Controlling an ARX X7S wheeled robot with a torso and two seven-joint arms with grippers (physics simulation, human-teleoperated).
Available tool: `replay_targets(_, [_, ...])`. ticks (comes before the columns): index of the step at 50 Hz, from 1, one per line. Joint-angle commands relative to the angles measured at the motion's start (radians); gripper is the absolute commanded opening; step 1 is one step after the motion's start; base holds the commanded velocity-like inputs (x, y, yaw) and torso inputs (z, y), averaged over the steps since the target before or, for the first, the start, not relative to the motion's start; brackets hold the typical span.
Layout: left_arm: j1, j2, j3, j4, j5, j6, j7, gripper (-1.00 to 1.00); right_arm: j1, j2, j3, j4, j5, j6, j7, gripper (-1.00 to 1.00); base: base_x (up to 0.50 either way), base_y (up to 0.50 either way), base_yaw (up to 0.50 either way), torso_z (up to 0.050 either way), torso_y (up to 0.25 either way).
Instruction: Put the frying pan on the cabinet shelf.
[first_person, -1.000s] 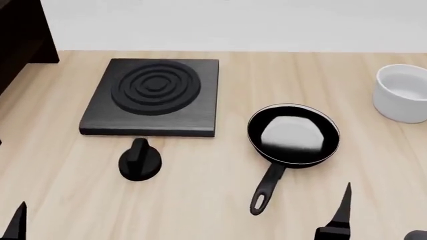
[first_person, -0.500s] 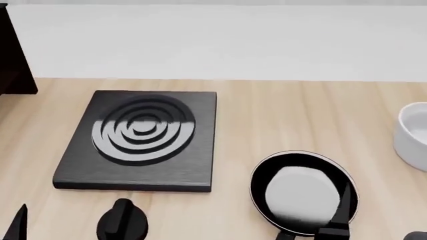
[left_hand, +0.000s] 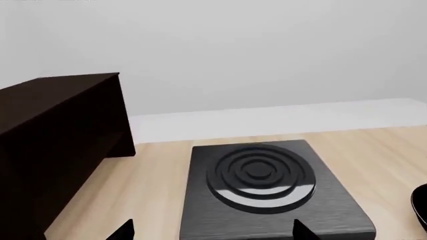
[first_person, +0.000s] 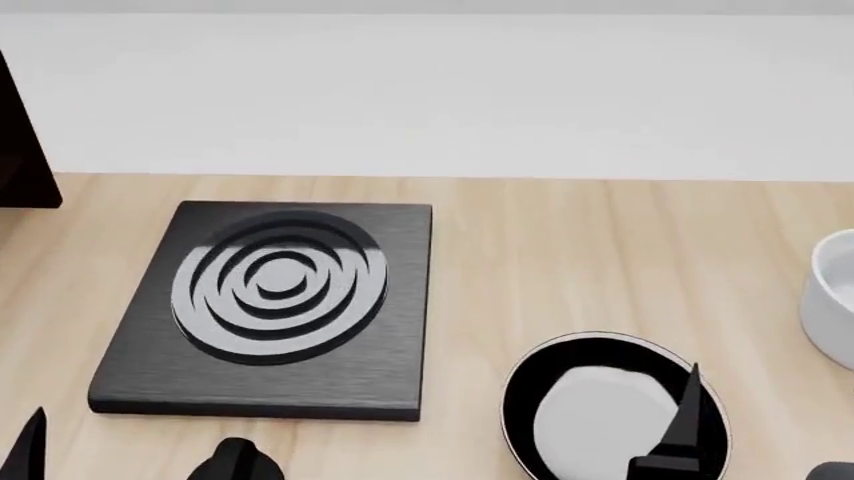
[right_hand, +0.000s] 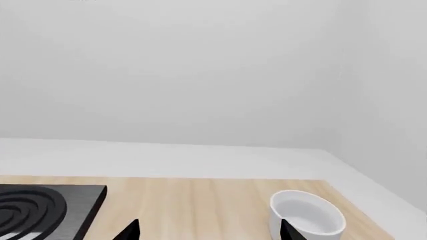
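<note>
Standing behind the left arm, I am looking past two dark fingertips of the left tool, which are sitting well apart with nothing between them. Ahead, the burner plate is lying flat on the table, and the cabinet shelf is rising beside it as a tall dark block. A black sliver at the picture's edge may be the pan (too little showing to be sure).

From the head, the frying pan is resting on the table near the robot, pale sheen inside, handle cut off below the picture. One finger of the right tool is crossing in front of its rim; only that blade is showing here. A white bowl is standing off to the right, a black knob in front of the burner.

Over the right wrist, two fingertips are sitting spread, empty, the bowl beyond them.

My worry: with the handle out of sight, the tool could be closing on the slick rim and tipping the pan. No writing or labels anywhere.
</note>
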Motion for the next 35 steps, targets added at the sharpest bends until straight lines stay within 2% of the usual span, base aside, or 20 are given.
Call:
replay_targets(1, [-0.004, -0.002, 0.006, -0.012, 0.016, 0.036, 0.010, 1.00, 0.008, 0.003, 0.010, -0.018, 0.005, 0.032, 0.000, 1.00, 0.50, 0.00, 0.00, 0.000, 0.000])
replay_targets(6, [-0.018, 0.004, 0.001, -0.001, -0.007, 0.015, 0.002, 1.00, 0.019, 0.009, 0.022, -0.037, 0.025, 0.067, 0.015, 1.00, 0.45, 0.00, 0.00, 0.000, 0.000])
replay_targets(10, [-0.056, 0.029, -0.027, 0.018, -0.092, -0.046, -0.006, 1.00, 0.045, 0.010, 0.052, -0.070, 0.063, 0.126, 0.033, 1.00, 0.00, 0.00, 0.00, 0.000, 0.000])
replay_targets(16, [-0.167, 0.068, -0.006, 0.060, -0.212, -0.178, -0.060, 1.00, 0.096, 0.023, 0.104, -0.116, 0.143, 0.226, 0.082, 1.00, 0.00, 0.00, 0.00, 0.000, 0.000])
replay_targets(18, [-0.225, 0.070, 0.056, 0.070, -0.224, -0.241, -0.098, 1.00, 0.143, 0.041, 0.176, -0.119, 0.308, 0.298, 0.204, 1.00, 0.00, 0.00, 0.00, 0.000, 0.000])
replay_targets(22, [-0.341, 0.135, 0.086, 0.070, -0.340, -0.394, -0.161, 1.00, 0.230, 0.199, 0.236, -0.119, 0.683, 0.386, 0.502, 1.00, 0.00, 0.00, 0.00, 0.000, 0.000])
replay_targets(27, [-0.364, 0.163, 0.245, 0.035, -0.295, -0.381, -0.190, 1.00, 0.322, 0.369, 0.331, -0.090, 1.138, 0.377, 0.869, 1.00, 0.00, 0.00, 0.00, 0.000, 0.000])
replay_targets(29, [-0.369, 0.198, 0.255, 0.019, -0.303, -0.374, -0.198, 1.00, 0.324, 0.411, 0.353, -0.090, 1.207, 0.349, 0.936, 1.00, 0.00, 0.00, 0.00, 0.000, 0.000])
replay_targets(30, [-0.378, 0.238, 0.230, 0.008, -0.353, -0.408, -0.206, 1.00, 0.321, 0.431, 0.358, -0.095, 1.216, 0.352, 0.958, 1.00, 0.00, 0.00, 0.00, 0.000, 0.000])
replay_targets(35, [-0.483, 0.304, 0.266, 0.009, -0.406, -0.510, -0.283, 1.00, 0.297, 0.430, 0.381, -0.087, 1.235, 0.344, 0.962, 1.00, 0.00, 0.00, 0.00, 0.000, 0.000])
